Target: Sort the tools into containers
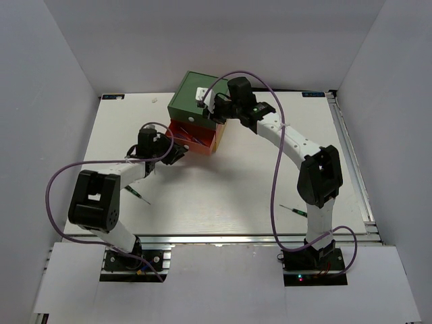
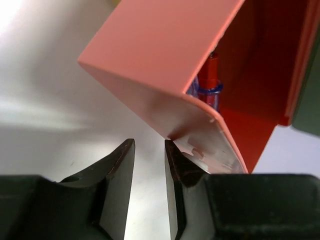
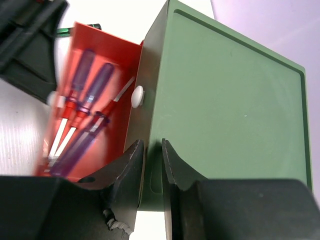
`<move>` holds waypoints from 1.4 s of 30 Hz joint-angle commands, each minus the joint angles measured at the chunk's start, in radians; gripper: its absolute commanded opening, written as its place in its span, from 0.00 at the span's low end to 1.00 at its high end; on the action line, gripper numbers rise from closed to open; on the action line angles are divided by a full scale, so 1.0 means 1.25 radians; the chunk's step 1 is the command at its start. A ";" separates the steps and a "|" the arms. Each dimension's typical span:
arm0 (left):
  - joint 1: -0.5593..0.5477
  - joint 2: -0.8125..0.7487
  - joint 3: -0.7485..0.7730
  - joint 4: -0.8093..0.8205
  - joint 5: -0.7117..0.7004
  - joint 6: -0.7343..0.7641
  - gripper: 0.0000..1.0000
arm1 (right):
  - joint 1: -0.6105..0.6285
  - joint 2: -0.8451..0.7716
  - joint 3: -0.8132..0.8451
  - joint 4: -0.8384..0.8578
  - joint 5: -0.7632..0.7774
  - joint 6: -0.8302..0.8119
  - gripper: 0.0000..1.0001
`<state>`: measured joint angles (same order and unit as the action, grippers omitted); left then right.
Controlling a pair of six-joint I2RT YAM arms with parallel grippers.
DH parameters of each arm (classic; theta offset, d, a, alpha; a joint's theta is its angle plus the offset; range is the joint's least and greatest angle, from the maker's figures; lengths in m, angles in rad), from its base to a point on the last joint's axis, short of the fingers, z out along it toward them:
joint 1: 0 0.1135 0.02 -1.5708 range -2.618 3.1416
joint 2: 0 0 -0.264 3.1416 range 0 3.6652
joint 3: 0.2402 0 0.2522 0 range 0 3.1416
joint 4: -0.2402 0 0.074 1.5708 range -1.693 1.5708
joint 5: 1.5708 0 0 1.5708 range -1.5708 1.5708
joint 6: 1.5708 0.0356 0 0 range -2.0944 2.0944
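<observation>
The chest [image 1: 192, 98] stands at the back of the counter [image 1: 223, 189], green on top. Its orange drawer [image 1: 202, 143] is pulled out toward the left arm. Inside lie slim blue-and-red screwdrivers [image 3: 82, 145], about three, though they are blurred in the right wrist view and the drawer wall cuts them off in the left one.

The left hand [image 2: 149, 142] sits at the drawer's outer corner with its fingers a narrow slit apart and only bare counter between them. The right hand [image 3: 152, 142] is at the chest's front upper edge, just beside a white knob [image 3: 138, 96]. Its fingers are also nearly together with nothing seen between them; whether the tips touch the chest is hard to judge.

Three thin green-and-black screwdrivers lie loose on the counter: two [image 1: 138, 196] near the left arm and one [image 1: 293, 210] beside the right arm. Purple cables [image 1: 273, 182] loop over both arms, and the right arm hides part of the chest's top.
</observation>
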<state>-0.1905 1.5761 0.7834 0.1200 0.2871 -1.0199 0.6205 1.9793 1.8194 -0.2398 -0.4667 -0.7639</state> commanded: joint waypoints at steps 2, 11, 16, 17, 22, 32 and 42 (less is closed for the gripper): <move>0.004 0.031 0.086 0.057 0.022 -0.016 0.41 | -0.008 0.003 0.027 -0.039 -0.028 0.018 0.27; 0.005 0.135 0.195 0.048 0.026 -0.017 0.41 | -0.008 0.005 0.027 -0.045 -0.038 0.026 0.27; 0.005 0.192 0.265 0.041 0.045 -0.021 0.41 | -0.007 0.003 0.023 -0.049 -0.039 0.027 0.27; 0.005 0.203 0.272 0.041 0.046 -0.023 0.42 | -0.008 0.003 0.023 -0.049 -0.039 0.027 0.27; 0.009 0.217 0.292 0.045 0.055 -0.024 0.42 | -0.009 0.001 0.022 -0.048 -0.041 0.028 0.27; 0.024 0.131 0.169 0.084 0.065 -0.011 0.52 | -0.012 0.005 0.022 -0.046 -0.048 0.039 0.27; 0.025 0.145 0.132 0.113 0.138 0.077 0.68 | -0.014 0.007 0.021 -0.045 -0.051 0.048 0.27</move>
<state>-0.1619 1.7802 0.9504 0.2131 0.4019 -0.9707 0.6079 1.9793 1.8198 -0.2443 -0.5076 -0.7273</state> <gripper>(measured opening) 0.680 0.271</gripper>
